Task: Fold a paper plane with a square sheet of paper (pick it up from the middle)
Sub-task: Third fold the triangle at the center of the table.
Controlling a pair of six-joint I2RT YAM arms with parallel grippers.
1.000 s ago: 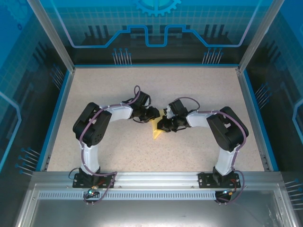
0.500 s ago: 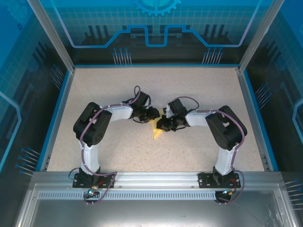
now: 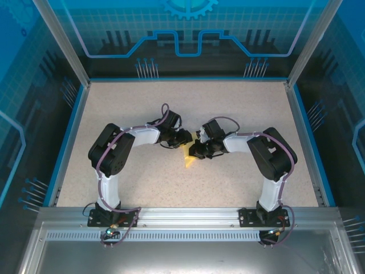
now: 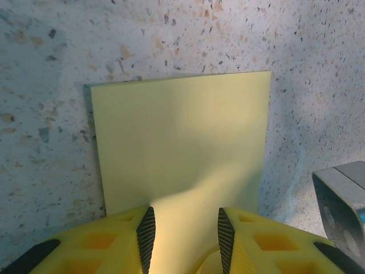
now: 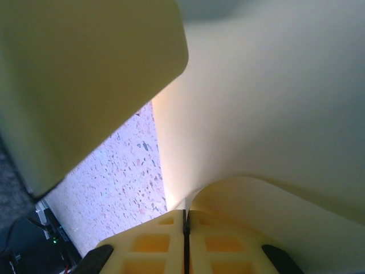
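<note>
The pale-yellow square sheet of paper (image 3: 189, 160) lies mid-table between the two grippers. In the left wrist view its far half (image 4: 177, 131) rests flat on the speckled table. Its near part humps up between the ribbed pads (image 4: 146, 231) of my left gripper (image 4: 183, 231), whose jaws stand apart astride it. My left gripper (image 3: 185, 141) sits at the sheet's far-left side. My right gripper (image 3: 195, 152) is at the sheet's right side. My right gripper (image 5: 186, 216) is shut on an edge of the sheet (image 5: 274, 103), which curls up and over it. No paper plane shape shows.
A grey metal part (image 4: 342, 200) of the other arm sits close at the right of the left wrist view. A blurred pale shape with a rounded corner (image 5: 85, 68) hangs very near the right wrist camera. The speckled table (image 3: 125, 103) is ringed by a blue rim (image 3: 71, 131).
The right gripper has kept still with the paper's edge, and less of the yellow sheet shows from above. The left arm has stayed put.
</note>
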